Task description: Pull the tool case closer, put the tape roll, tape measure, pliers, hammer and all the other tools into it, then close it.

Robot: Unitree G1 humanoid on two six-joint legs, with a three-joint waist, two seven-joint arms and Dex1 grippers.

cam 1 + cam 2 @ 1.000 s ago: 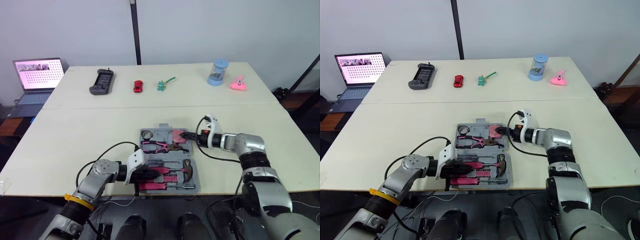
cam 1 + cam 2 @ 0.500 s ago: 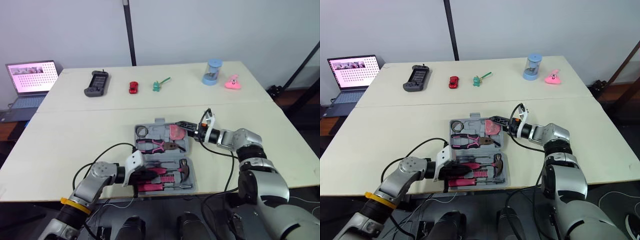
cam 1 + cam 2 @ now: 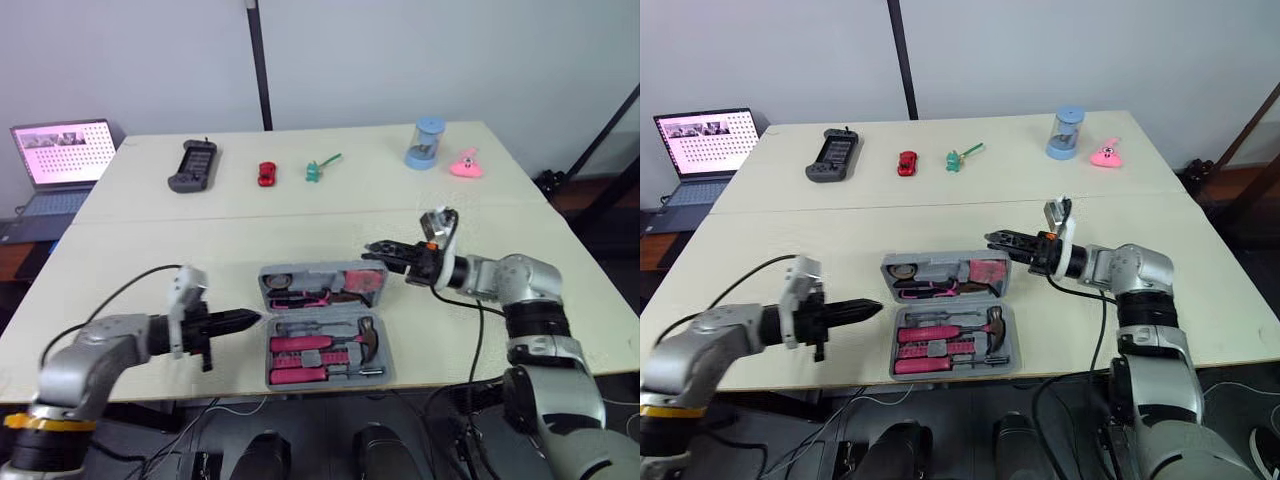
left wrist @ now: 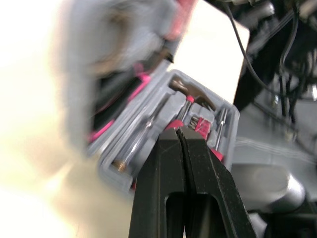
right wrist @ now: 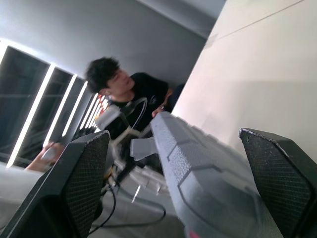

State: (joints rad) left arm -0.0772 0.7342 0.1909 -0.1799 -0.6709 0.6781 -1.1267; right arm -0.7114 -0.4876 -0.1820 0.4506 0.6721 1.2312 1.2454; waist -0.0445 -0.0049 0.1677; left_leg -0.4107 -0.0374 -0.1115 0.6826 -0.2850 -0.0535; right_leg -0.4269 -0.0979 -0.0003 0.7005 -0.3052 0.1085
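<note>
- Head view: my left pincer [image 3: 246, 319] hovers over the table [image 3: 150, 250] with its fingers pressed together, holding nothing. It points straight at the tool case [image 3: 322, 322], whose left side sits just beside my tips, with a small gap between.
- Head view again: the case lies near the front edge of the table, between my two arms. Its lid [image 3: 322, 269] is tilted partway up. The hammer [image 3: 368, 341] lies in the tray, and the pliers [image 3: 298, 297] and pink tape measure [image 3: 372, 285] sit in the raised half.
- Head view, other side: my right pincer [image 3: 372, 249] hangs at the far-right corner of the lid, just above its rim. From here I cannot tell whether it touches.
- Left wrist view: my two fingers [image 4: 166, 168] are closed flat against each other with nothing between them. The open case is just past the tips, tray side nearest.
- Right wrist view: my pads [image 5: 81, 183] are spread wide, and the grey edge of the lid runs up between them, with neither pad clearly pressing on it. A person [image 5: 124, 94] sits beyond the table.
</note>
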